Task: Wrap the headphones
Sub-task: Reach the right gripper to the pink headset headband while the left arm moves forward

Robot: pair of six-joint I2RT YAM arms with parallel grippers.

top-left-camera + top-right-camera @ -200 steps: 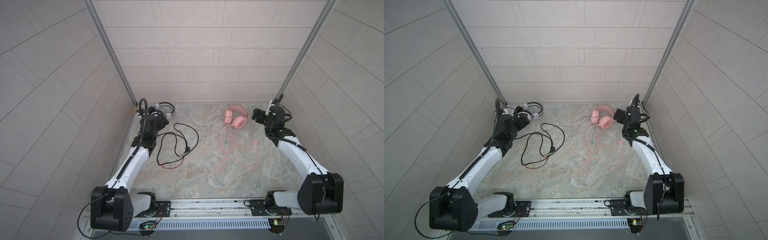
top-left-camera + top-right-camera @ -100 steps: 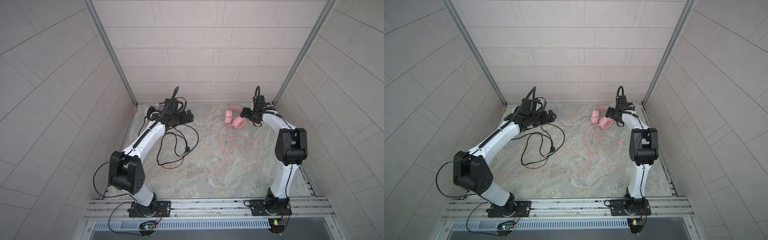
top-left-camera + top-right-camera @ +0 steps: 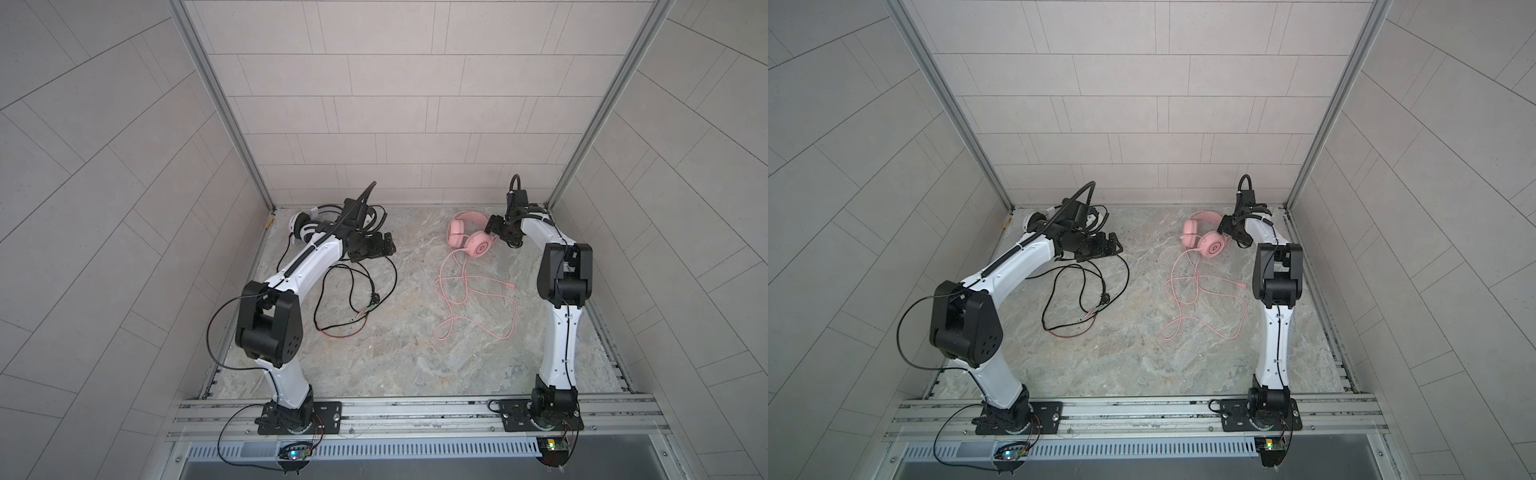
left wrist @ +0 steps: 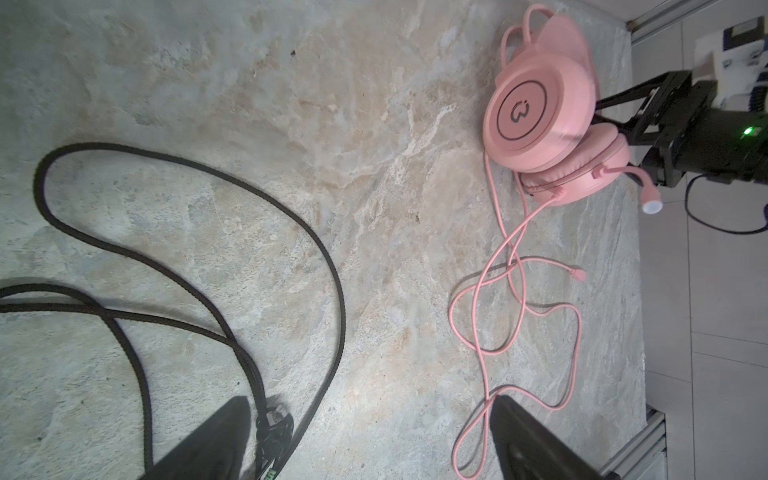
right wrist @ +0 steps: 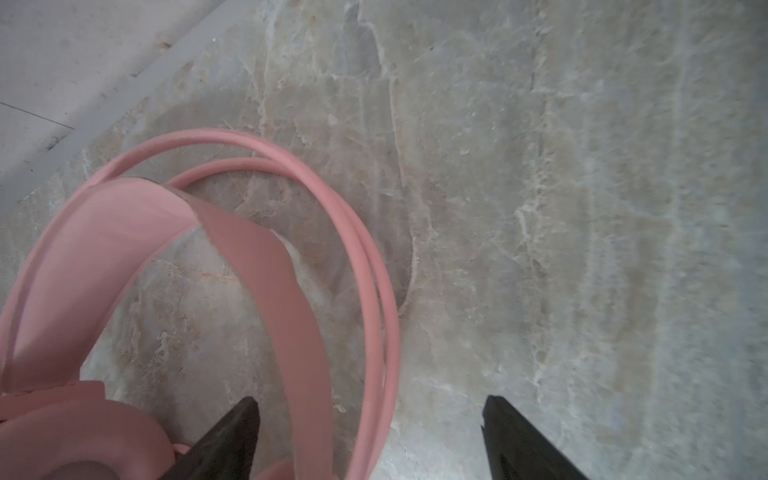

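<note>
Arching forward, right claw [image 5: 369,401] beside pink headphones [image 3: 478,248].

Marbled stone tabletop [image 3: 415,353], pink headset [image 3: 478,247], pink cable [image 4: 451,311], white-and-black headset [image 3: 299,222], black cable [image 4: 343,307]

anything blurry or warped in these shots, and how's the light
Both top views: even soft light, wall tile lines bowed by the wide lens. Left wrist view: pink headset sharp, its cable casting faint shadows. Right wrist view: table smeared toward one edge, the near pink headband soft.
</note>
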